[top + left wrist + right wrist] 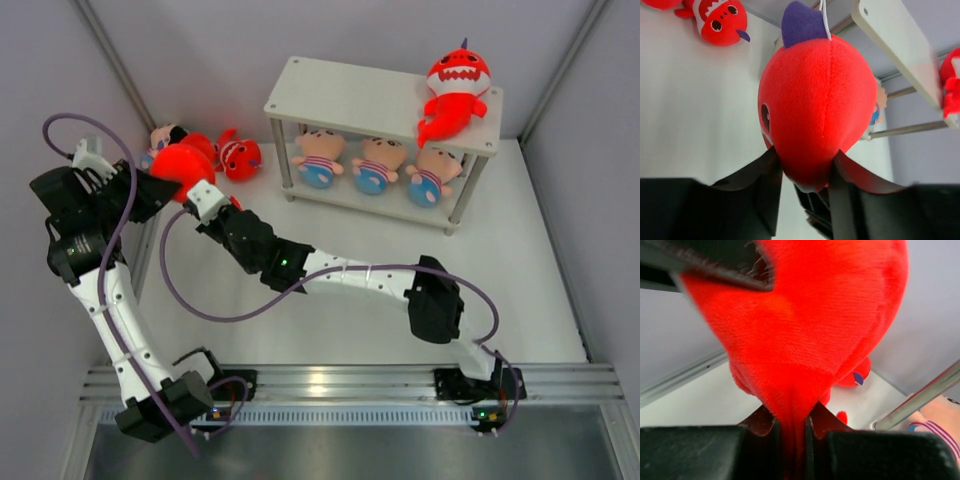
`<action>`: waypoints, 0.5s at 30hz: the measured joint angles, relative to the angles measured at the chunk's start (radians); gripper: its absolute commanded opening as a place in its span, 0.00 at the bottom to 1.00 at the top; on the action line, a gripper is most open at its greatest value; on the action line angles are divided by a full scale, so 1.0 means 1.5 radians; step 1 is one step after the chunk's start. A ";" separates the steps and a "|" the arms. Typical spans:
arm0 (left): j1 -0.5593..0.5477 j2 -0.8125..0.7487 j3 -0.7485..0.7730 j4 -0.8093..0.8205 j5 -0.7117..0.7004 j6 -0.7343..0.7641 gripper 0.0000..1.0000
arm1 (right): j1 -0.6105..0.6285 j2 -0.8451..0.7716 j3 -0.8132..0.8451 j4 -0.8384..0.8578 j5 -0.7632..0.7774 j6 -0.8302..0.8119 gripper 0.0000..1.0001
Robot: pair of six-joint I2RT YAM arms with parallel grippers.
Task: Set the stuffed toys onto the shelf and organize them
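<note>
One gripped shark, three dolls on shelf

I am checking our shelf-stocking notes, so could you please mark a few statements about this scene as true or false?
1. Three dolls sit on the lower tier of the shelf. True.
2. The top tier is bare. False: a top shark lies at its right end.
3. Both grippers grip one toy. True: the left gripper and right gripper are shut on the held shark.
4. No toy remains off the shelf. False: a loose shark lies on the table.
</note>
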 measured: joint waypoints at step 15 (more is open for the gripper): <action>0.000 -0.001 0.082 -0.002 0.256 0.385 0.99 | -0.247 -0.433 -0.281 -0.261 -0.482 0.221 0.00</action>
